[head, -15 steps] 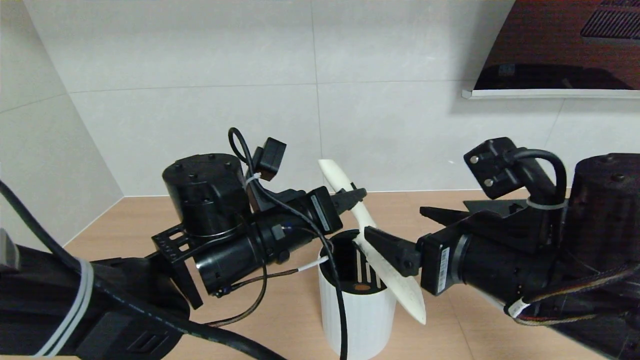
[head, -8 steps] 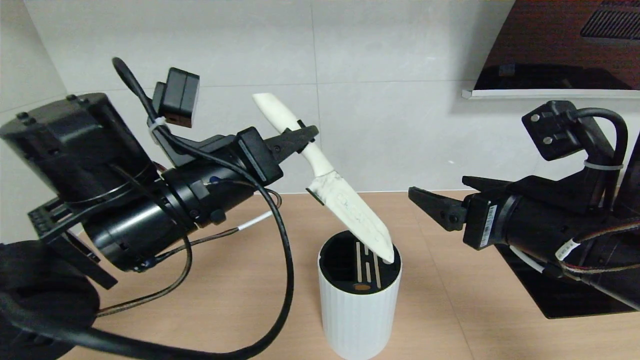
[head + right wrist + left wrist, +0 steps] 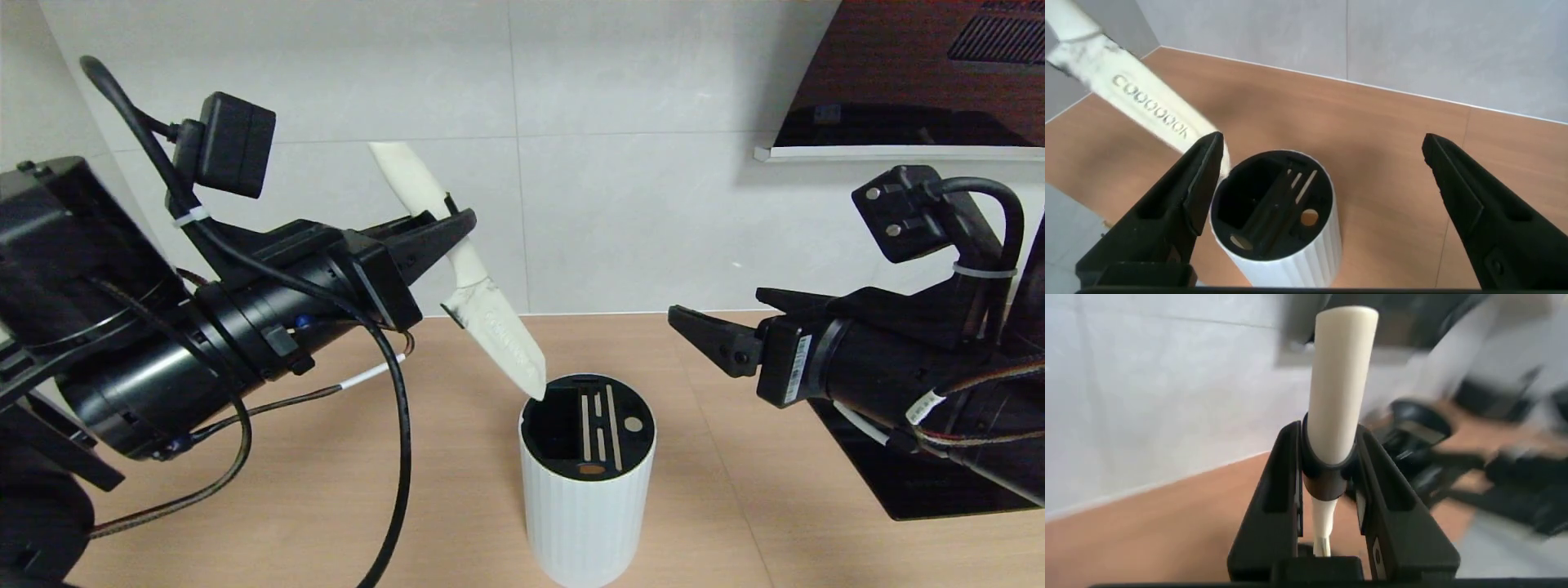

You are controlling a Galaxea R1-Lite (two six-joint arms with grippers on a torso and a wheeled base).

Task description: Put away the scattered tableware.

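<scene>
The white knife (image 3: 500, 339) hangs tilted, its tip at the left rim of the white slotted holder (image 3: 584, 506) standing on the wooden counter (image 3: 457, 506). A black cooktop (image 3: 939, 498) lies to the right. The left gripper (image 3: 455, 230), raised, clamps the knife's handle. The right gripper (image 3: 718, 305) hovers level beside the holder, jaws wide apart.

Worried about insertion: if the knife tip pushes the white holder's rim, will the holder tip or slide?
It may tip: the holder is tall, narrow and stands free. It could also slide on the smooth counter. The knife looks rigid.
</scene>
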